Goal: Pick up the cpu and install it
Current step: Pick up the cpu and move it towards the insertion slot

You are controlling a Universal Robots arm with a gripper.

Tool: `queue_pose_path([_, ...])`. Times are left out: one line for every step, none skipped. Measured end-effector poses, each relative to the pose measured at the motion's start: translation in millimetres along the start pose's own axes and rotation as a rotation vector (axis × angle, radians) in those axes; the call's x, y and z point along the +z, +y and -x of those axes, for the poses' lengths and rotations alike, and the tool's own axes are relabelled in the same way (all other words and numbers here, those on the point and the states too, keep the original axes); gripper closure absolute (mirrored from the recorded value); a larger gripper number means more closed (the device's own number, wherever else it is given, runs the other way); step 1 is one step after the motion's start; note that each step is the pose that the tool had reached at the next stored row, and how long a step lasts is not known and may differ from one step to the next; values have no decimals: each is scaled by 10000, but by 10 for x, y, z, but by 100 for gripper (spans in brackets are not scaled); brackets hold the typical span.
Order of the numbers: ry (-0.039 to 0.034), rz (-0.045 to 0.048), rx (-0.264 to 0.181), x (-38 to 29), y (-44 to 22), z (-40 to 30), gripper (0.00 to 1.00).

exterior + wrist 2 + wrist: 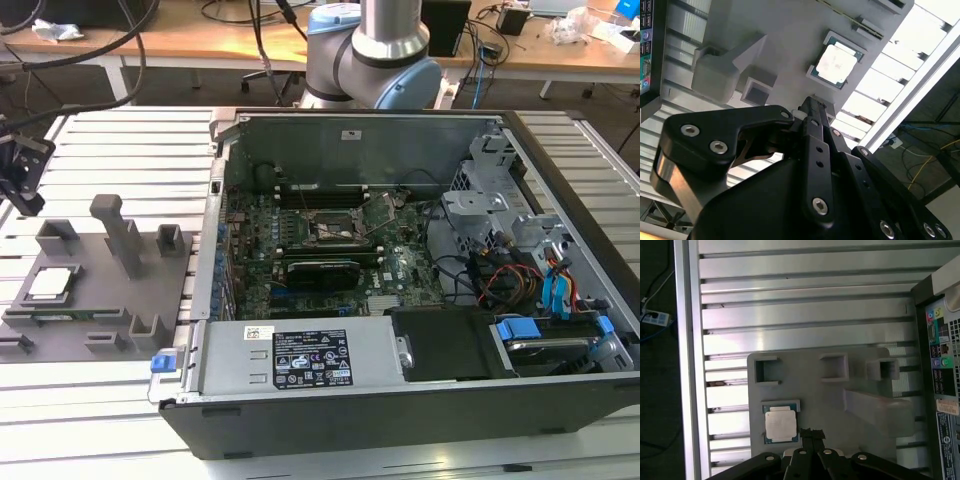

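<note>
The cpu (52, 283) is a small square chip with a silvery top. It lies flat in a shallow pocket of the grey fixture plate (100, 300) at the exterior view's left. My gripper (24, 182) hangs above the table, a little beyond the plate's far left corner. In the first wrist view the cpu (780, 423) lies just beside the black fingertips (805, 432) of my gripper (811, 433). In the second wrist view the cpu (836, 65) sits a short way past my gripper (810, 107). The fingers are together with nothing between them and do not touch the chip.
An open computer case (400, 400) fills the middle and right of the exterior view, and the square metal-framed socket (340, 228) sits on its motherboard. Upright grey blocks (118, 232) stand on the fixture plate. The table top is ribbed aluminium (805, 305). The case's rear ports (940, 360) are beside the plate.
</note>
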State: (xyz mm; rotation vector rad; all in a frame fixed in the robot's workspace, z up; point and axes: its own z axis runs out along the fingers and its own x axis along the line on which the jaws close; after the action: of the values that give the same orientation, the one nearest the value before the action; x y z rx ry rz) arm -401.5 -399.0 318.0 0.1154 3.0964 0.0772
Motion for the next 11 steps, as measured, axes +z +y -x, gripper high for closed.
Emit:
queue_pose_path([1,-1,-1,14,-2,-5,89])
queue_pose_path([1,-1,-2,27,-4,-9,89])
queue_pose_path([1,-1,1,54,-10,-23,89])
queue_pose_path([0,0,0,76,-18,-36,89])
queue_pose_path([-1,1,0,93,-25,-46,89])
queue_pose_path([-2,2,0,106,-30,-53,89])
queue_pose_path([-1,1,0,124,-37,-62,89])
queue_pose_path([1,0,1,137,-41,-69,89])
queue_pose_path([1,-1,1,159,-46,-79,89])
queue_pose_path([1,-1,1,176,-51,-87,89])
queue_pose_path([1,-1,1,190,-55,-95,89])
